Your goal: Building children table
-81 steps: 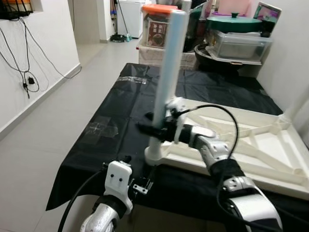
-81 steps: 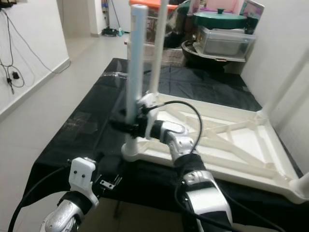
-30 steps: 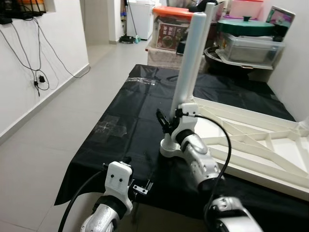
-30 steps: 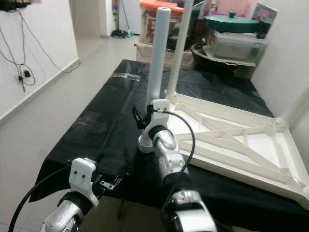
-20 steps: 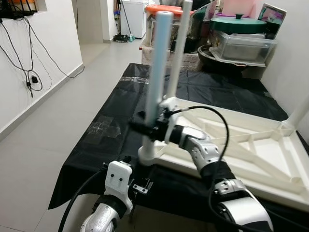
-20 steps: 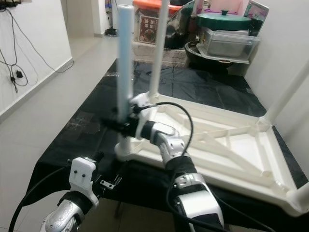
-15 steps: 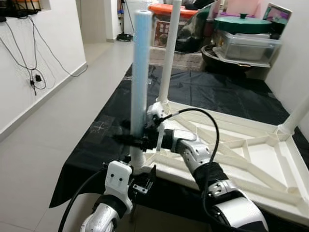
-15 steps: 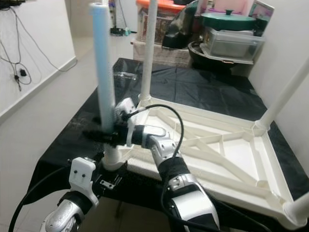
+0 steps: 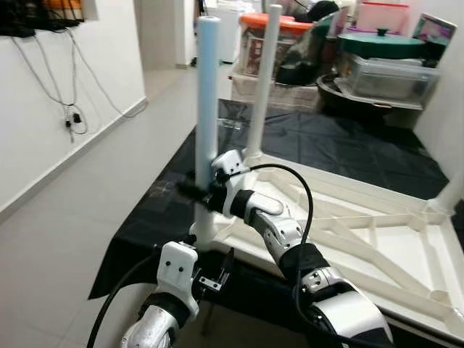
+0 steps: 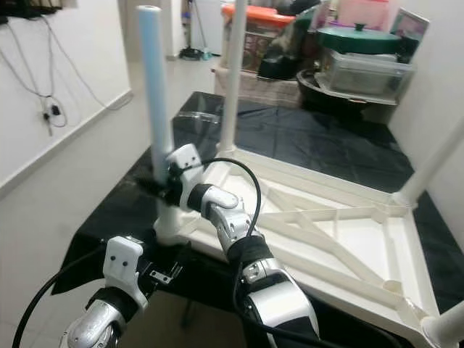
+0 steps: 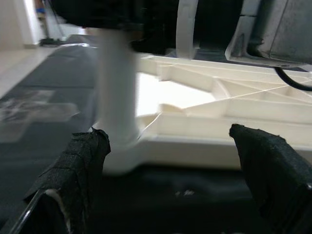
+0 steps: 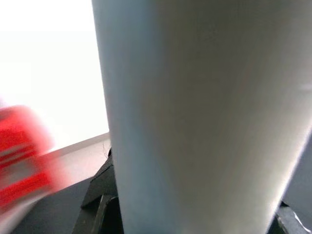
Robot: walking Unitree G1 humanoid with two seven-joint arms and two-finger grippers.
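Plastic tabletop (image 10: 341,239), white and ribbed underneath, lies upside down on a bench (image 10: 319,156) covered in black cloth, reaching from the near left corner toward the right edge. A pale blue leg (image 10: 155,94) stands upright in the socket (image 10: 168,230) at the tabletop's near left corner, close to the bench's near left corner. A second white leg (image 10: 233,80) rises from the far left corner of the tabletop, and a third (image 10: 435,159) slants up at the far right corner. A fourth leg's end (image 10: 446,330) shows at the near right corner.

The right pincer (image 10: 161,190) is closed around the lower part of the blue leg, just above the socket, with the silver arm reaching in from the right across the tabletop's near rim. In the right wrist view the leg's pale shaft (image 12: 204,117) stands hard against the camera with a black fingertip (image 12: 100,187) beside it.

The left pincer (image 11: 170,165) hangs low at the bench's near edge, its two black fingers (image 11: 80,165) spread wide and holding nothing; between them the wrist view shows the socket (image 11: 119,156) and the tabletop's rim.

Beyond the far edge of the bench stand storage boxes, one with an orange lid (image 9: 275,22), and a green pot (image 10: 360,36). Cables (image 9: 69,109) hang on the white wall to the left.
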